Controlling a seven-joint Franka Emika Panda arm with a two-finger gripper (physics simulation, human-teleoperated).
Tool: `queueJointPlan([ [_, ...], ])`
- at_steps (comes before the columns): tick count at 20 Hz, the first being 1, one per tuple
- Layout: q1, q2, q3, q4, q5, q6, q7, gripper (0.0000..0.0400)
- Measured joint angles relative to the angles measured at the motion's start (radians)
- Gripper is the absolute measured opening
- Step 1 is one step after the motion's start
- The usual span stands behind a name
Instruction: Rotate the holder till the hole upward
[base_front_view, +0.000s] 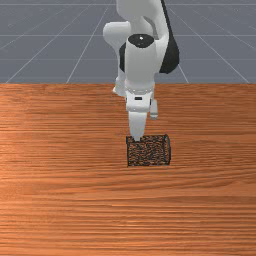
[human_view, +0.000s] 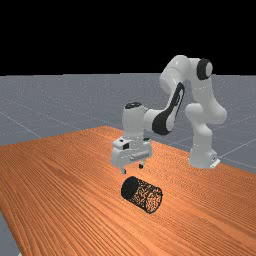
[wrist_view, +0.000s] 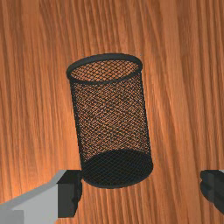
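One black mesh holder (wrist_view: 111, 120) on its side

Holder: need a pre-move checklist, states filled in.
1. Hole upward: not ok, holder lies on its side on the table.
2. End effector open: ok, fingers wide apart.
3. End effector clear above holder: ok, far view shows a gap.
4. Base end identified: ok, dark base lies nearer the end effector than the rim.
5. Base centred between fingers: cannot tell, wrist view's angle may skew it.
6. Holder gripped: not ok, nothing between the fingers.
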Motion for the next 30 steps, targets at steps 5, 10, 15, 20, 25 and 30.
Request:
queueJointPlan([
  [5,0.086,0.020,0.013,0.033,-0.008,-0.013,0.175,0.0400],
  [10,0.157,0.052,0.036,0.084,-0.021,-0.032,0.262,0.0400],
  [15,0.214,0.087,0.053,0.142,-0.032,-0.055,0.325,0.0400],
  [20,0.206,0.173,0.065,0.295,-0.023,-0.164,0.275,0.0400],
  [25,0.211,0.219,0.049,0.355,-0.046,-0.155,0.285,0.0400],
  [30,0.196,0.364,0.066,0.465,-0.016,-0.194,0.257,0.0400],
])
